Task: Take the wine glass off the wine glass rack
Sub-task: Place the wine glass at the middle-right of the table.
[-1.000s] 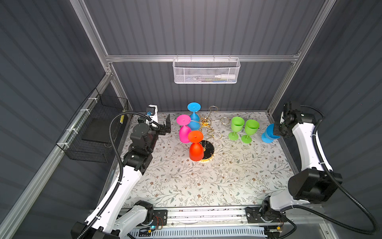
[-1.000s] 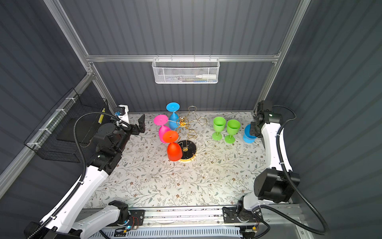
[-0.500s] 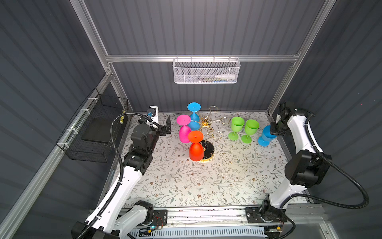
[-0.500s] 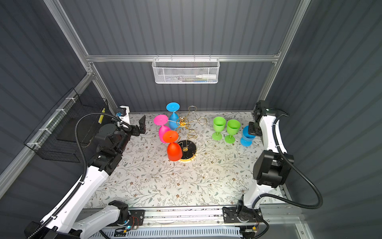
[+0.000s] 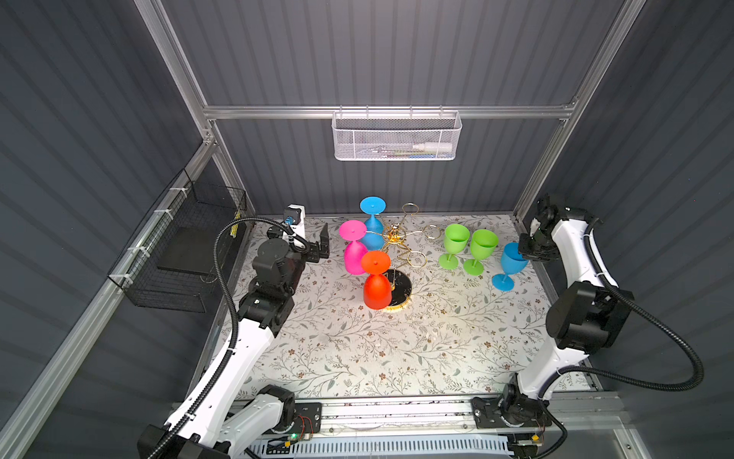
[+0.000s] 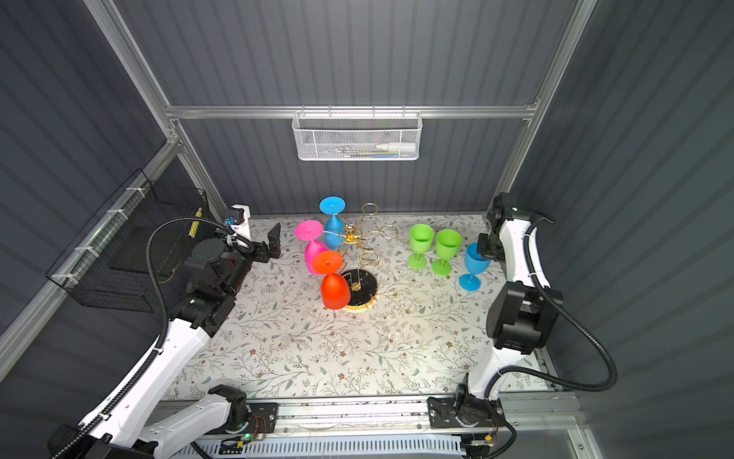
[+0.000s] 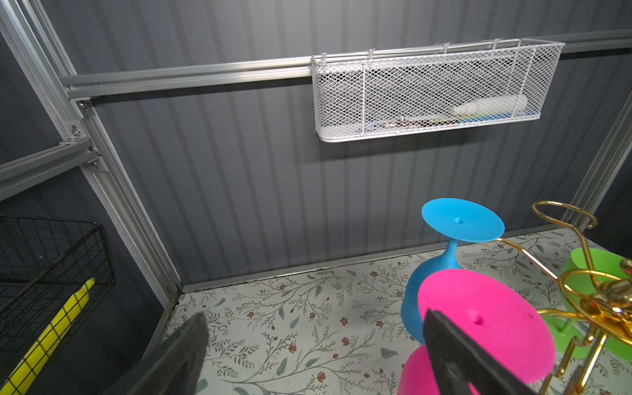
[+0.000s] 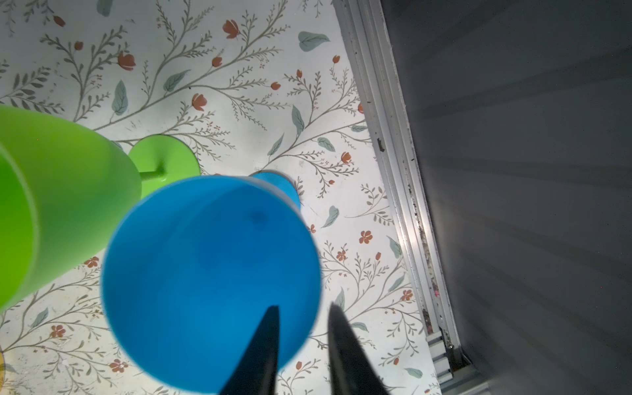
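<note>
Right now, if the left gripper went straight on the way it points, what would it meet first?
Probably the back wall: the pink wine glass hanging on the wine glass rack looks off to the right of its path, though depth is unclear.

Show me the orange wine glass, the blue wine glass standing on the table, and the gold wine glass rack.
orange wine glass [image 5: 376,293]: in a top view, on its upside-down bowl.
standing blue wine glass [image 5: 511,264]: in a top view, on the bowl's outer wall.
wine glass rack [image 5: 403,288]: in a top view, on its black base.
</note>
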